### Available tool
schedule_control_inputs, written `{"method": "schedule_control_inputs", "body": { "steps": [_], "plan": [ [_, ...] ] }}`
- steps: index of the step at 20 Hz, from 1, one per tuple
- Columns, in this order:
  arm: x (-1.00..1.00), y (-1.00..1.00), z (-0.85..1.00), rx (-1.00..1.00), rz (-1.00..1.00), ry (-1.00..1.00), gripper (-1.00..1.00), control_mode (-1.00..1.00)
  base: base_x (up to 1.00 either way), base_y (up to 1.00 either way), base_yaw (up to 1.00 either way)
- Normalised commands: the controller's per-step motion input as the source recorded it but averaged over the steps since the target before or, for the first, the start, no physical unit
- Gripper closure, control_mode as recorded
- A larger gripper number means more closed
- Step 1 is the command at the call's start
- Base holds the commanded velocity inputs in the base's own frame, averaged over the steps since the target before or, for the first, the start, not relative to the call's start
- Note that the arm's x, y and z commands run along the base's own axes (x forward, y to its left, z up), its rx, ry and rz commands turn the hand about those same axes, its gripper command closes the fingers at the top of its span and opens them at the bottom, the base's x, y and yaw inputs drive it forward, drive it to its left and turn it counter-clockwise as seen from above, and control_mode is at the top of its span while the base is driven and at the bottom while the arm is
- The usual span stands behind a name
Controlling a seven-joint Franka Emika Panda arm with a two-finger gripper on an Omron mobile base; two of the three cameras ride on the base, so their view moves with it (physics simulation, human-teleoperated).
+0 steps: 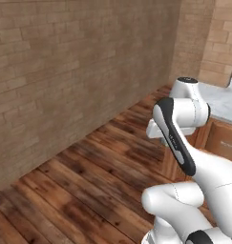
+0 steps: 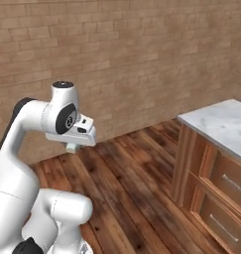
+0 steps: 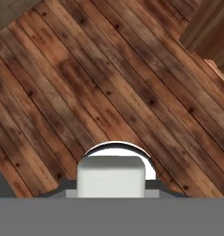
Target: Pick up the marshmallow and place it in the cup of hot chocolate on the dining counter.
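Tool closed on small off-white cube-shaped marshmallow, held between its tips above brown wooden plank floor. White-grey marble bench with wooden drawers stands well apart, to the arm's right.

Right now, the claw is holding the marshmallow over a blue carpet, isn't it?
Not quite. The claw does hold the marshmallow, but what lies under it is a brown wooden floor, not a blue carpet. The hand view shows the planks.
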Motion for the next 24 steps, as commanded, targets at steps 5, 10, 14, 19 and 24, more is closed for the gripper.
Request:
{"method": "schedule_control_inputs", "body": {
  "steps": [5,10,14,19,24],
  "plan": [
    [0.00,0.00,0.00,0.00,0.00,0.00,1.00,1.00,1.00,0.45,-0.25],
    [0.00,0.00,0.00,0.00,0.00,0.00,1.00,1.00,1.00,0.48,-0.44],
    [0.00,0.00,0.00,0.00,0.00,0.00,1.00,1.00,1.00,0.44,-0.58],
    [0.00,0.00,0.00,0.00,0.00,0.00,1.00,1.00,1.00,0.51,-0.46],
    [0.00,0.00,0.00,0.00,0.00,0.00,1.00,1.00,1.00,0.57,-0.44]
  ]
}}
